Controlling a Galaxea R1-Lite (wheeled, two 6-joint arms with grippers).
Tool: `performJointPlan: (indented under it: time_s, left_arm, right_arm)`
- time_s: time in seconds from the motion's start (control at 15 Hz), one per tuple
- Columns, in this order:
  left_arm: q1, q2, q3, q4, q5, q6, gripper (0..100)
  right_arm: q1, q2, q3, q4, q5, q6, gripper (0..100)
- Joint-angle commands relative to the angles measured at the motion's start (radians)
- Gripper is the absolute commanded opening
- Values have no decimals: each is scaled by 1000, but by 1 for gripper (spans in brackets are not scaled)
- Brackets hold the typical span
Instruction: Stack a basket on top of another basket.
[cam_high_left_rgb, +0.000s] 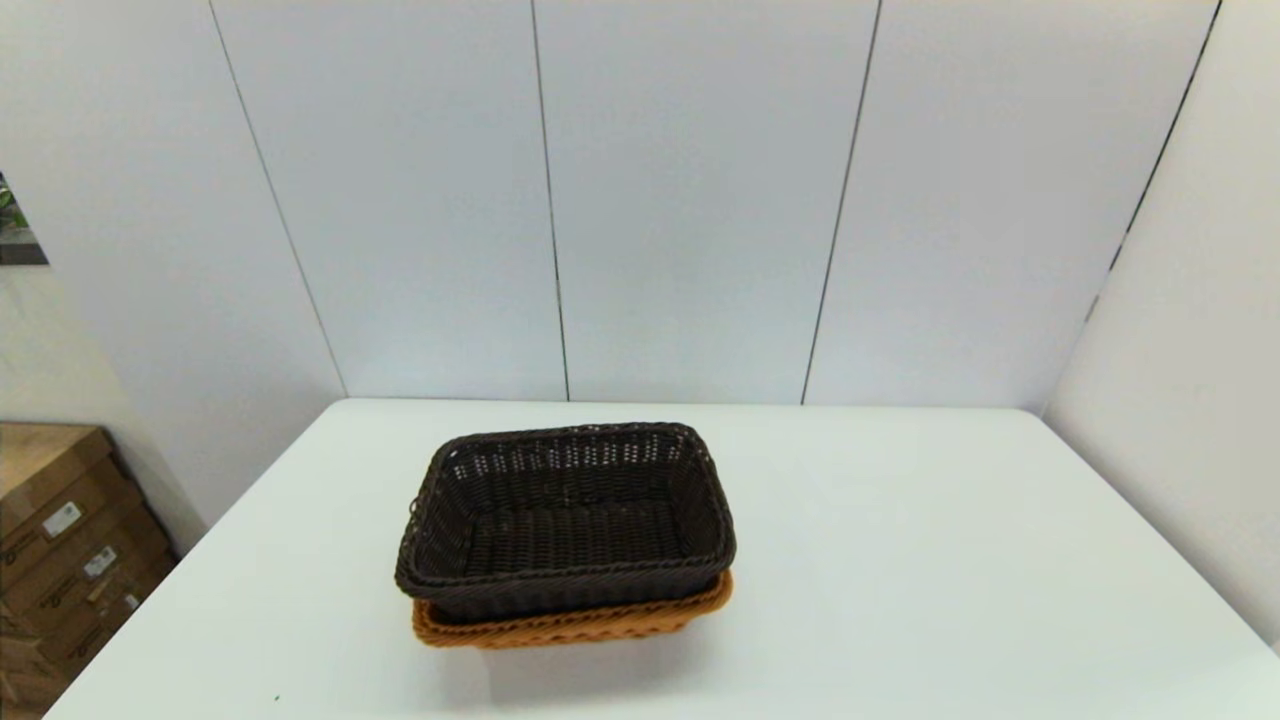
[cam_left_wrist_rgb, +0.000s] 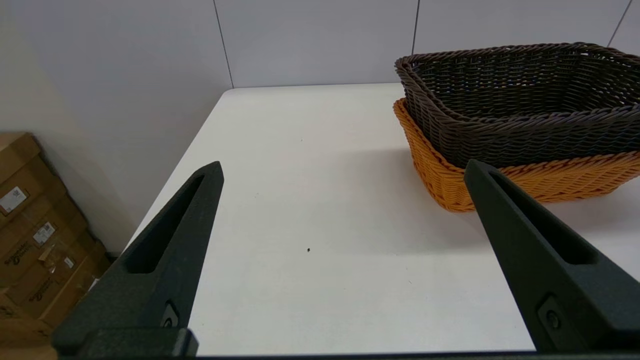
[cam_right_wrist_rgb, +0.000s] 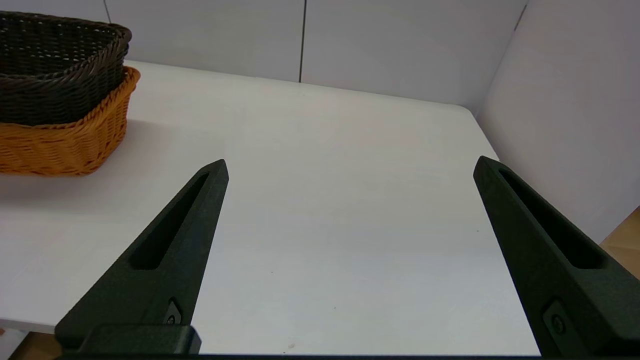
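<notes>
**Dark basket nested in orange basket, both tools off the stack**

The dark brown basket (cam_high_left_rgb: 566, 520) sits inside the orange-tan basket (cam_high_left_rgb: 570, 625), upright and open side up. Its rolled rim rides above the braided orange rim; only a strip of orange shows below the dark weave on the near side. Nesting looks slightly skewed: the orange rim pokes out more at the robot's right near corner. Inside of the dark basket shows bare weave only.

The stack stands on the white table (cam_high_left_rgb: 950, 560), left of the table's middle and nearer its far edge than its near one.

The left tool (cam_left_wrist_rgb: 342, 172) hangs over the table on the left side of the stack, near it but not touching. Its fingers (cam_left_wrist_rgb: 170, 250) are spread wide with only table surface between them. In the left wrist view one finger overlaps the orange basket's lower wall, yet it is in front of it, no contact.

The right tool (cam_right_wrist_rgb: 350, 167) hangs over the table on the right side of the stack, well apart from it, fingers (cam_right_wrist_rgb: 170, 245) likewise spread wide and holding nothing.

Neither arm shows in the head view.

Cardboard boxes (cam_high_left_rgb: 60, 560) are stacked on the floor, well left of the stack, beyond the table's left edge. Grey wall panels (cam_high_left_rgb: 690, 200) stand behind the table.
</notes>
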Motion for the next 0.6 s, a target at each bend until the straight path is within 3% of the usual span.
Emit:
performJointPlan:
  time_s: [0.07, 0.6]
  left_arm:
    - [0, -1, 2, 1, 0, 0, 100]
    - [0, -1, 2, -1, 0, 0, 100]
  right_arm:
    - [0, 1, -1, 1, -1, 11, 100]
    - [0, 1, 1, 3, -13, 54, 100]
